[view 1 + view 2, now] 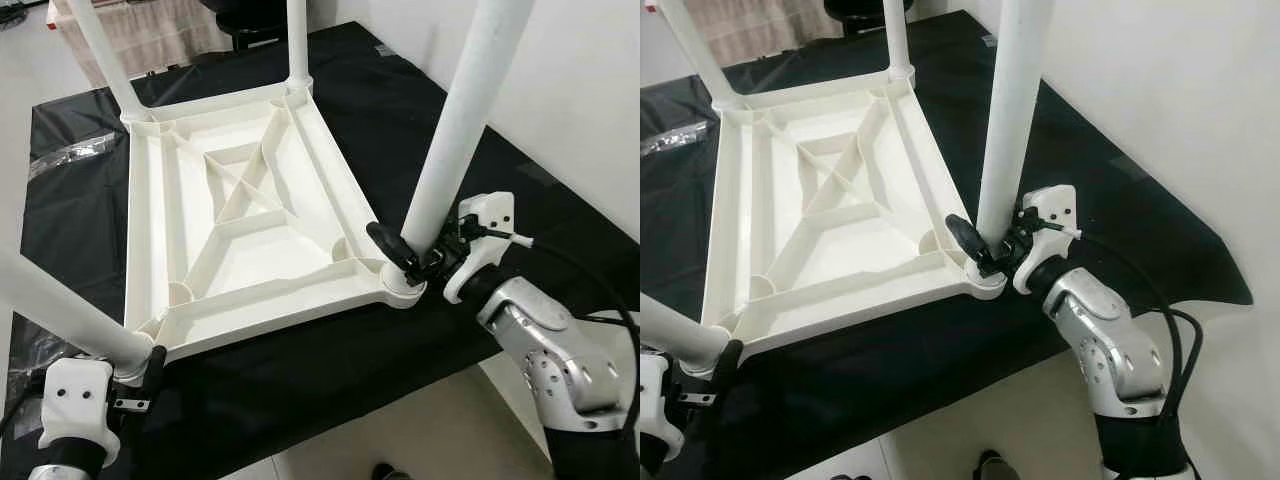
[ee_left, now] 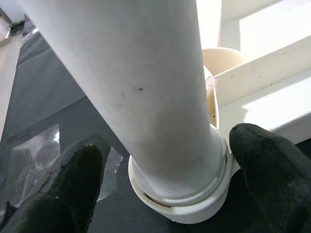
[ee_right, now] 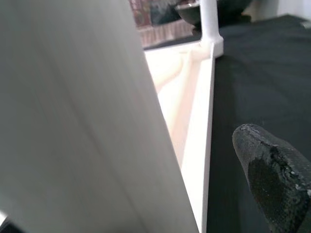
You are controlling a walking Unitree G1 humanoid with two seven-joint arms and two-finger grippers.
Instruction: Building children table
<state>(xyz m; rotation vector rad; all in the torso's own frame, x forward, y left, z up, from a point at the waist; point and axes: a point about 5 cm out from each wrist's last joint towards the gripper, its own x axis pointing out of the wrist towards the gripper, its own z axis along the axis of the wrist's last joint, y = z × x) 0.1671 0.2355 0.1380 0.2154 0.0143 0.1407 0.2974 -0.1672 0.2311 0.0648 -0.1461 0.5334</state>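
Ribbed white plastic tabletop (image 1: 250,210) lies inverted, smooth round legs (image 1: 455,130) socketed.

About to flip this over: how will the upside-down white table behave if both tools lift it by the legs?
The table top is probably stiff: its underside is cross-ribbed. It looks like hollow moulded plastic, so likely light for its size. The round smooth legs, such as the near right leg with the right tool open beside its base, may twist or slip.
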